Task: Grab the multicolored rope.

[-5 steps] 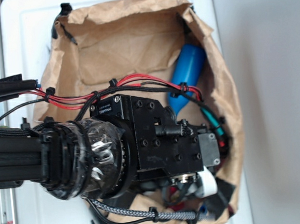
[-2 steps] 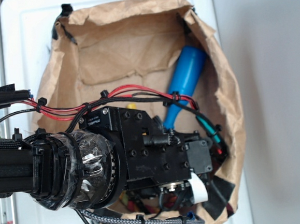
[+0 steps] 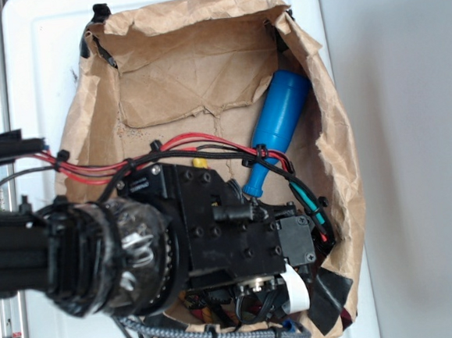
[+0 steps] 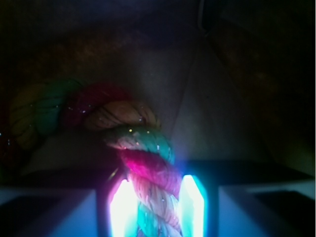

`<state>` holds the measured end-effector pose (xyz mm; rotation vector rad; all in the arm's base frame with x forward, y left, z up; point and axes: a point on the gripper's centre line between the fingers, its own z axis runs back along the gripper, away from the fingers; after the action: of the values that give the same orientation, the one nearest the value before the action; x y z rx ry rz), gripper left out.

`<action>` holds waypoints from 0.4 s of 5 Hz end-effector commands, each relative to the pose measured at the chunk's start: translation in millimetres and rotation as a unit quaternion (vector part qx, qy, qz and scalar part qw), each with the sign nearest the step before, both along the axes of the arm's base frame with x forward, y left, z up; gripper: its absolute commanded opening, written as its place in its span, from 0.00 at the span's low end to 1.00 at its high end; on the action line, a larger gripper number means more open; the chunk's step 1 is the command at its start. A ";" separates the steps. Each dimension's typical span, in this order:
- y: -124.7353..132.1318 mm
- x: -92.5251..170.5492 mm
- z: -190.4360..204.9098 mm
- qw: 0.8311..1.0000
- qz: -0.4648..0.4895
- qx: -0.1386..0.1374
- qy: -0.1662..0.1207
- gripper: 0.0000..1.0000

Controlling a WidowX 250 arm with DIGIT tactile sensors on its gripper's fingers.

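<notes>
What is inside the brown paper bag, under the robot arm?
Inside the paper bag lies a blue bottle. The gripper has the multicolored rope between its fingertips. The arm covers the bag's lower part from outside, hiding nearly all the rope there.

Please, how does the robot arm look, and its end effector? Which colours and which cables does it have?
The arm is built of black blocks with screws; a shiny clear wrap covers its round joint. Red and black wires run along it, and a grey-and-black braided cable beneath. The end effector has two pale, brightly glowing fingers.
</notes>
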<state>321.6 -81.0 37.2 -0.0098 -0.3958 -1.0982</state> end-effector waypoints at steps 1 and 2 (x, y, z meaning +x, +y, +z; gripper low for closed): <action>6.1 -1.2 17.3 1.000 -0.001 -0.008 -0.024 0.00; 18.4 -4.7 32.8 0.999 0.008 -0.020 -0.027 0.00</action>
<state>316.6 -67.2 51.7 -0.0489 -0.4036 -1.0715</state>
